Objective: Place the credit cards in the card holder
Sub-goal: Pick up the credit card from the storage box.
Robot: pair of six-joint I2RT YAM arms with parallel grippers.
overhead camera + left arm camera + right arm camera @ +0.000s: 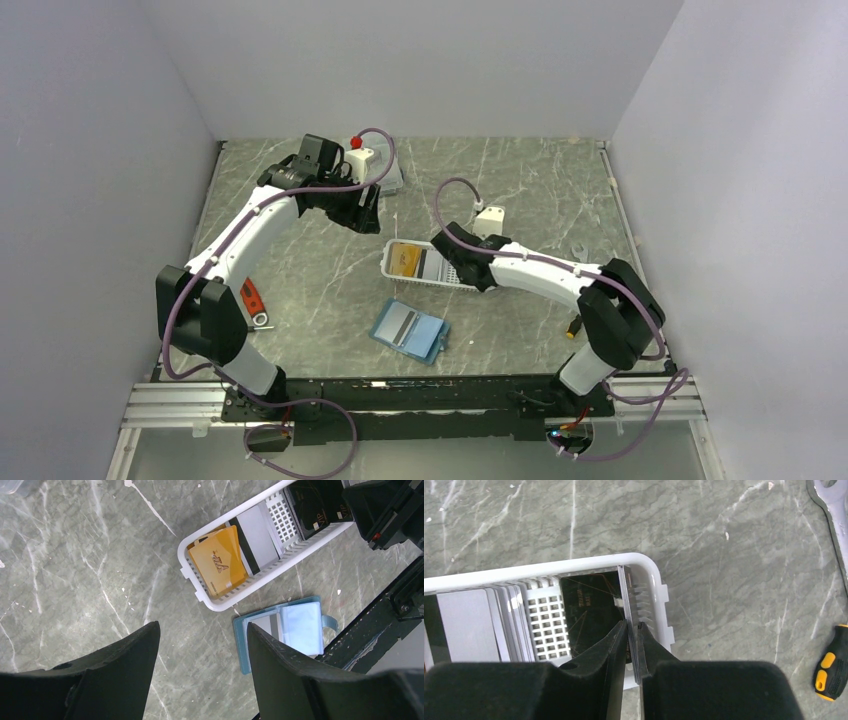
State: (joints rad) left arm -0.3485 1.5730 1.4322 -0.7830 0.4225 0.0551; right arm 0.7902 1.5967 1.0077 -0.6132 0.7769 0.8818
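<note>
Credit cards (257, 535) lay mostly in the white basket (200, 597), a yellow-gold card (220, 562) on top at one end and a black card (320, 505) at the other. Only the right wrist view showed the grip. The right claw (631, 630) was clenched on an edge-on card (626, 600), which stood upright against the basket's end wall just beside the black card. From above, the arm hid that pinch.

The card holder (410, 332) lay opened flat on the marble tabletop (520, 180), just beside the basket. The left wrist view showed its light blue sleeves and a pale striped card (267, 625) on one half.

The left claw (202, 630) hung released and empty over bare tabletop.

A screwdriver (831, 665) and a wrench (834, 500) appeared in the right wrist view and from above, and a red-handled tool (252, 300) only from above.
</note>
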